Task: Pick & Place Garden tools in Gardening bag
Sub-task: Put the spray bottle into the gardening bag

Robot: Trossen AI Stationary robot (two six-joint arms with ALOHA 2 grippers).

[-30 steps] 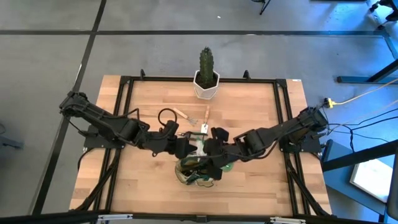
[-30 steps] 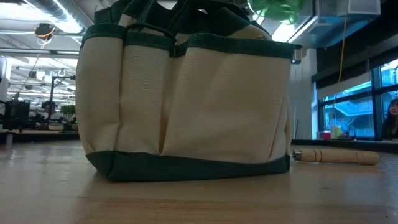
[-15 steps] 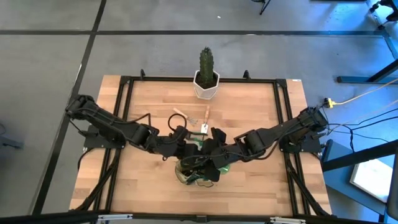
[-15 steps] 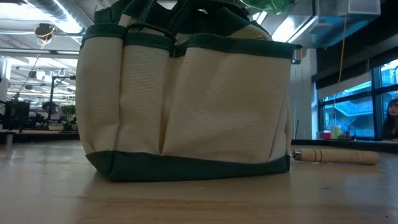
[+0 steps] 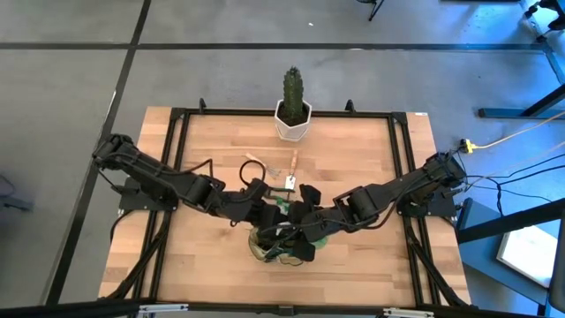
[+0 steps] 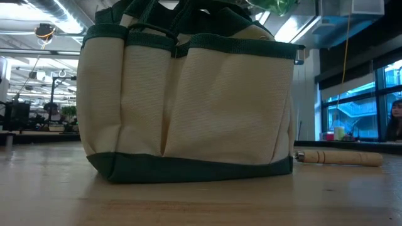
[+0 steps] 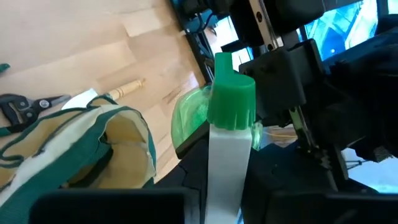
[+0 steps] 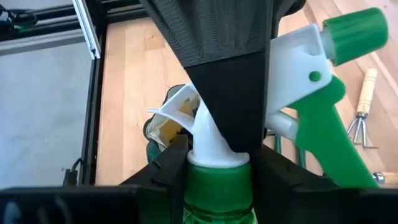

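high: overhead, whole table [image 5: 212,256] | low: table-level, close on gardening bag [image 6: 188,107]

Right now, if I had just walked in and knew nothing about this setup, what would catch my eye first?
Two dark arms meet over the gardening bag near the table's front edge, the right gripper shut on the neck of a green sprayer above it. The left gripper is closed on the sprayer's head. Behind them, a cactus in its white pot stands at the table's far edge, with wooden-handled tools lying between.
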